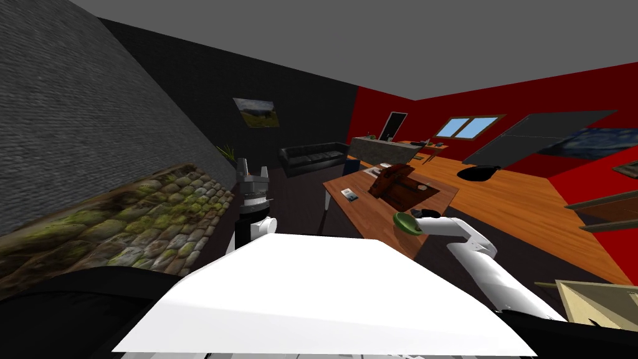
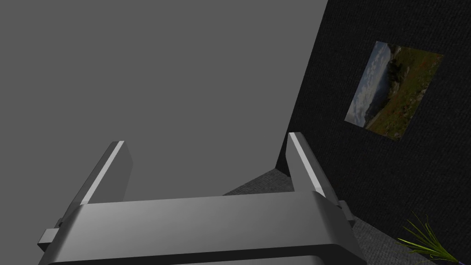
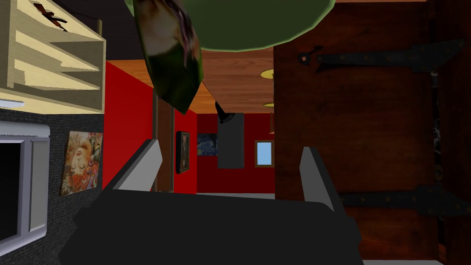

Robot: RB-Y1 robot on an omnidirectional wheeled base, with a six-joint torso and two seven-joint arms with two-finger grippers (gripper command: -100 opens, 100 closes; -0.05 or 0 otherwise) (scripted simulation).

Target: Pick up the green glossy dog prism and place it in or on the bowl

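Beyond spread right fingers (image 3: 143, 166), green prism (image 3: 171, 60)

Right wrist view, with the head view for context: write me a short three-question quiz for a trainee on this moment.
1. True or false: the right gripper has its fingers shut on the green prism.
2. Which of these stands on the wooden table near the green bowl? A) a brown chest with black hinges B) a white kettle C) a stack of plates
3. Fill in: the left gripper, raised away from the table, has its fingers ____.
Key: 1 false, the fingers are open and the prism lies beyond them, by the bowl; 2 A; 3 open.
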